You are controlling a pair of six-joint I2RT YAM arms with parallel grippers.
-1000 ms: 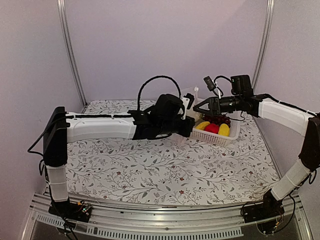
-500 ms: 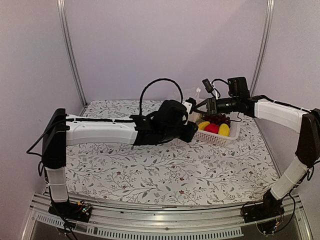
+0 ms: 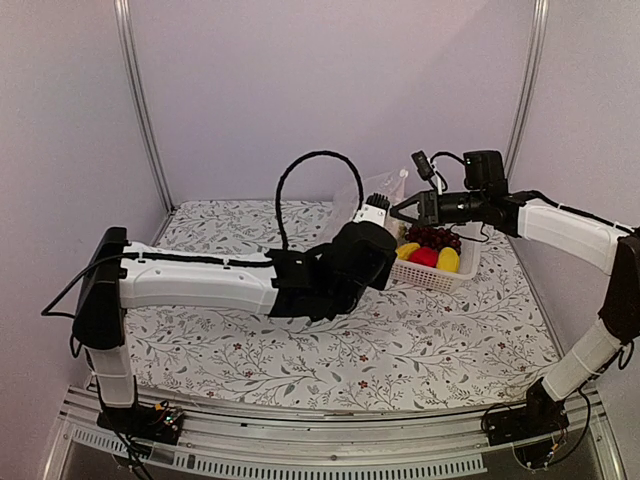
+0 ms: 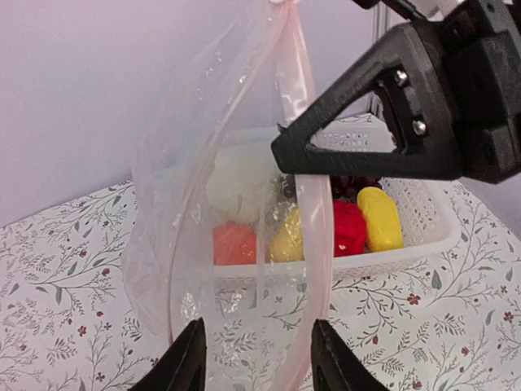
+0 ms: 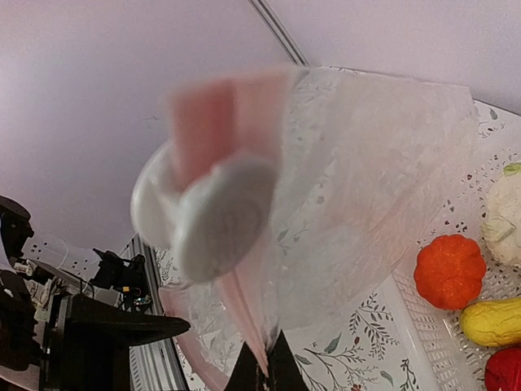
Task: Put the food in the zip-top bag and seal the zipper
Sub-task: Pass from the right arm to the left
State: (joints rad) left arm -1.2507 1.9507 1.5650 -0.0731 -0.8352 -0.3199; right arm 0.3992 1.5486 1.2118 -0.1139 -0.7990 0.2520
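The clear zip-top bag (image 3: 372, 190) hangs upright above the table, left of the basket. My right gripper (image 3: 398, 212) is shut on its pinkish zipper strip (image 5: 236, 301), pinched at the fingertips (image 5: 264, 371). In the left wrist view the strip (image 4: 313, 236) loops open, with the right gripper's black jaw on it. My left gripper (image 4: 259, 362) is open, with a finger on either side below the bag's mouth, gripping nothing. The food lies in the white basket: cauliflower (image 4: 240, 183), orange piece (image 5: 449, 271), red piece (image 4: 348, 228), yellow pieces (image 4: 381, 218) and grapes (image 3: 432, 237).
The white lattice basket (image 3: 440, 278) stands at the back right on the floral tablecloth. A blurred white round piece (image 5: 212, 216) sits on the strip close to the right wrist camera. The left arm (image 3: 200, 280) stretches across the middle of the table.
My left arm has risen slightly and swung its wrist up under the bag. My right gripper has closed on the strip and shifted slightly.
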